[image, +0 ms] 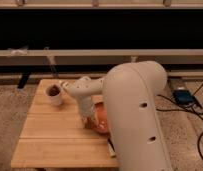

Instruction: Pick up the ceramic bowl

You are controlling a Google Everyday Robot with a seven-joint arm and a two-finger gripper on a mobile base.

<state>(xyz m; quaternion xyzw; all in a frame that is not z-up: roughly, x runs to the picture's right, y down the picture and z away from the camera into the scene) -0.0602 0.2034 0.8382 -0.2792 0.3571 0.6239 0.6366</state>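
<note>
Gripper [90,121] at near rim of glossy orange-red ceramic bowl [102,120], grip state unclear, slatted wooden table [50,135], small white cup [55,94] well left.

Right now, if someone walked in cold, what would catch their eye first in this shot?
The bulky white arm fills the right foreground, hiding much of the wooden table. Its gripper reaches down at the left rim of the orange-red ceramic bowl. A small white cup stands apart at the table's far left corner.
</note>
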